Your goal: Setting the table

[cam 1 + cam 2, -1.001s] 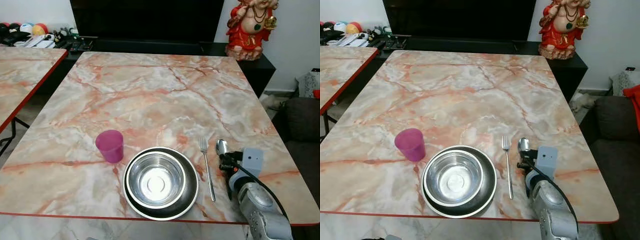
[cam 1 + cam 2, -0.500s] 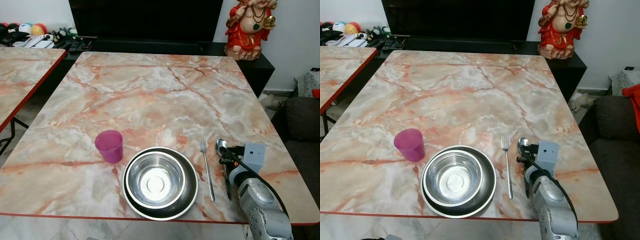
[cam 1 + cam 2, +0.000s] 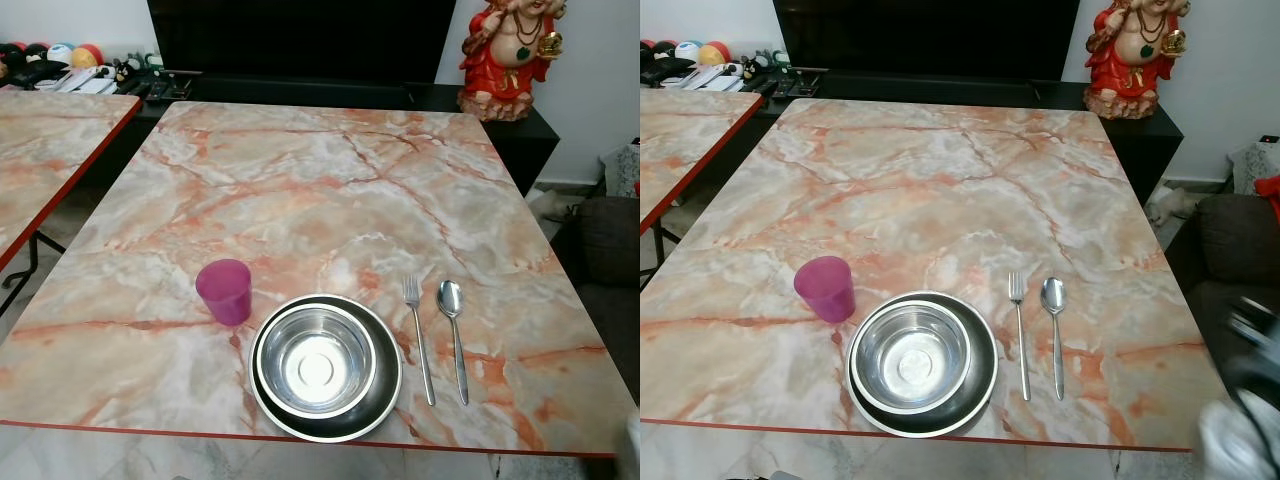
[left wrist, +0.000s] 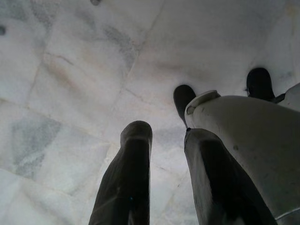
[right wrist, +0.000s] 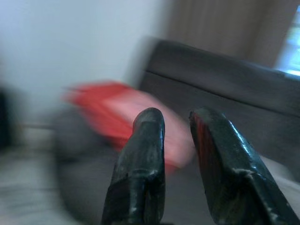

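Right wrist view shows our right end effector (image 5: pixel 176 154) parted and empty; swinging back carelessly, we could knock the spoon (image 3: pixel 1053 328) beside the fork (image 3: pixel 1019 335).

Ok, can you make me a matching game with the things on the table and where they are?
Things:
1. pink cup
2. steel bowl
3. fork
4. spoon

Places:
A. sits inside the dark plate
B. farthest toward the robot's right
C. on the robot's left of the plate
D. between the plate and the spoon

Pairs: 1-C, 2-A, 3-D, 4-B
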Tool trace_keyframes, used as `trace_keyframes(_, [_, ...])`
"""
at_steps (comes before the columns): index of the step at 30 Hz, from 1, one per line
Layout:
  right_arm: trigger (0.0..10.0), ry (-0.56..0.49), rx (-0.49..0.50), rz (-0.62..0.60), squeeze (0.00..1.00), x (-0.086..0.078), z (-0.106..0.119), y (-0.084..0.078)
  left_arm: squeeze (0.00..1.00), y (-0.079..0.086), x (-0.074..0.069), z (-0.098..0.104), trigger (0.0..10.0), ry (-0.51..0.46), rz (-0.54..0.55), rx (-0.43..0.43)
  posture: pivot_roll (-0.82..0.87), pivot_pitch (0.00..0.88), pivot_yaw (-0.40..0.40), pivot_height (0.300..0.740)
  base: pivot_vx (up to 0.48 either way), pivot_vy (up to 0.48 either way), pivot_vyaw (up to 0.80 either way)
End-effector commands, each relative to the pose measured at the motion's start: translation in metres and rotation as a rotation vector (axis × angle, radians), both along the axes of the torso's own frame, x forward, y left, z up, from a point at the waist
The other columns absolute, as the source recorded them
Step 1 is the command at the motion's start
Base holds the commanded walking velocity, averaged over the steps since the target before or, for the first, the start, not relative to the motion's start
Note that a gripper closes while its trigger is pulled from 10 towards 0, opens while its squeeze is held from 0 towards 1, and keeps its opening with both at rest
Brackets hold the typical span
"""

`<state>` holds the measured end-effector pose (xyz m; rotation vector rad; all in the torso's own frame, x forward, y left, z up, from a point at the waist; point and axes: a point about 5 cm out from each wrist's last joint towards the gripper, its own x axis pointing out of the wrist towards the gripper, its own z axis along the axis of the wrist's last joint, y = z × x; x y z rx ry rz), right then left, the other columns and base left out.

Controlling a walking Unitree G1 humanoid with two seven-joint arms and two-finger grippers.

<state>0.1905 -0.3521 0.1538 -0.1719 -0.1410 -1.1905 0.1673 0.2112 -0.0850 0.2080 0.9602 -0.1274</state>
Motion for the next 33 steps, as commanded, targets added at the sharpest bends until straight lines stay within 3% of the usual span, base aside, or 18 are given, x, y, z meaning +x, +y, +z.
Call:
trace_keyframes(1, [10.0,0.027,0.090,-0.189,0.00,-0.029,-0.019,-0.023,0.00,0.001,-0.010,-0.005,10.0,0.043,-0.002,0.005,-0.08,0.126,-0.023,0.740,0.000,0.000,0.00])
trace_keyframes(5, [10.0,0.058,0.262,-0.388,0.00,-0.065,-0.055,-0.041,0.00,0.001,-0.011,-0.005,10.0,0.047,-0.001,0.005,-0.09,0.121,-0.025,0.740,0.000,0.000,0.00])
trace_keyframes(8, [10.0,0.085,0.329,-0.413,0.00,-0.073,-0.072,-0.043,0.00,0.001,-0.012,-0.005,10.0,0.048,0.001,0.005,-0.09,0.121,-0.025,0.740,0.000,0.000,0.00])
trace_keyframes(10, [10.0,0.139,0.422,-0.405,0.00,-0.074,-0.097,-0.035,0.00,0.000,-0.012,-0.006,10.0,0.049,0.006,0.004,-0.09,0.121,-0.030,0.740,0.000,0.000,0.00])
trace_keyframes(11, [10.0,0.139,0.422,-0.405,0.00,-0.074,-0.097,-0.035,0.00,0.000,-0.012,-0.006,10.0,0.049,0.006,0.004,-0.09,0.121,-0.030,0.740,0.000,0.000,0.00])
trace_keyframes(12, [10.0,0.174,0.517,-0.372,0.00,-0.072,-0.118,-0.027,0.00,0.000,-0.013,-0.006,10.0,0.050,0.008,0.003,-0.09,0.119,-0.036,0.740,0.000,0.000,0.00])
trace_keyframes(15, [10.0,0.237,0.646,-0.327,0.00,-0.072,-0.151,-0.011,0.00,-0.001,-0.013,-0.006,10.0,0.050,0.015,-0.001,-0.08,0.118,-0.041,0.740,0.000,0.000,0.00])
trace_keyframes(17, [10.0,0.338,0.740,-0.248,0.00,-0.067,-0.177,0.006,0.00,-0.001,-0.014,-0.007,10.0,0.049,0.019,-0.001,-0.08,0.115,-0.045,0.740,0.000,0.000,0.00])
trace_keyframes(19, [10.0,0.375,0.778,-0.232,0.00,-0.068,-0.187,0.012,0.00,-0.001,-0.014,-0.007,10.0,0.049,0.022,-0.002,-0.08,0.114,-0.046,0.740,0.000,0.000,0.00])
trace_keyframes(21, [10.0,0.511,0.836,-0.112,0.00,-0.065,-0.204,0.029,0.00,-0.001,-0.015,-0.007,10.0,0.050,0.030,-0.002,-0.08,0.113,-0.044,0.740,0.000,0.000,0.00])
trace_keyframes(24, [10.0,0.546,0.926,-0.001,0.00,-0.062,-0.219,0.047,0.00,-0.001,-0.016,-0.007,10.0,0.052,0.030,-0.002,-0.08,0.112,-0.042,0.740,0.000,0.000,0.00])
trace_keyframes(26, [10.0,0.632,0.964,0.117,0.00,-0.063,-0.230,0.064,0.00,-0.001,-0.016,-0.007,10.0,0.052,0.033,-0.001,-0.09,0.109,-0.041,0.740,0.000,0.000,0.00])
trace_keyframes(27, [10.0,0.662,0.973,0.155,0.00,-0.064,-0.234,0.070,0.00,-0.001,-0.016,-0.008,10.0,0.052,0.034,-0.001,-0.09,0.109,-0.041,0.740,0.000,0.000,0.00])
trace_keyframes(30, [10.0,0.858,0.950,0.451,0.00,-0.064,-0.247,0.102,0.00,-0.002,-0.015,-0.007,10.0,0.050,0.031,-0.001,-0.08,0.106,-0.034,0.740,0.000,0.000,0.00])
trace_keyframes(32, [10.0,0.903,0.969,0.607,0.00,-0.062,-0.252,0.120,0.00,-0.001,-0.014,-0.007,10.0,0.046,0.033,0.000,-0.07,0.104,-0.030,0.740,0.000,0.000,0.00])
trace_keyframes(33, [10.0,0.903,0.969,0.607,0.00,-0.062,-0.252,0.120,0.00,-0.001,-0.014,-0.007,10.0,0.046,0.033,0.000,-0.07,0.104,-0.030,0.740,0.000,0.000,0.00])
